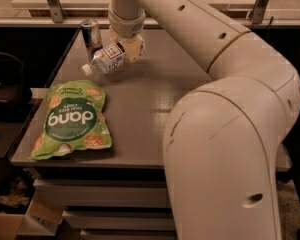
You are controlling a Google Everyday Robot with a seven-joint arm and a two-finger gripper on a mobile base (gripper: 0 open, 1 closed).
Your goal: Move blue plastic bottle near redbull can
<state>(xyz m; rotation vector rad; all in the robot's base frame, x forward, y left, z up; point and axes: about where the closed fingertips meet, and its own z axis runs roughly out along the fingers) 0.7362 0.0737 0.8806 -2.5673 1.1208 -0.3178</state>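
The blue plastic bottle (106,60) is clear with a white cap pointing left and a white label with a dark square. It lies tilted on its side, held by my gripper (127,48) at the far left of the table, its cap end low near the surface. The redbull can (91,35) stands upright at the table's far left corner, just behind and left of the bottle, a small gap apart. The gripper is shut on the bottle's base end.
A green "dang" snack bag (72,120) lies flat at the table's front left. The grey table (150,114) stretches right under my large white arm (225,134). A dark drop borders the table's left edge; a railing runs behind.
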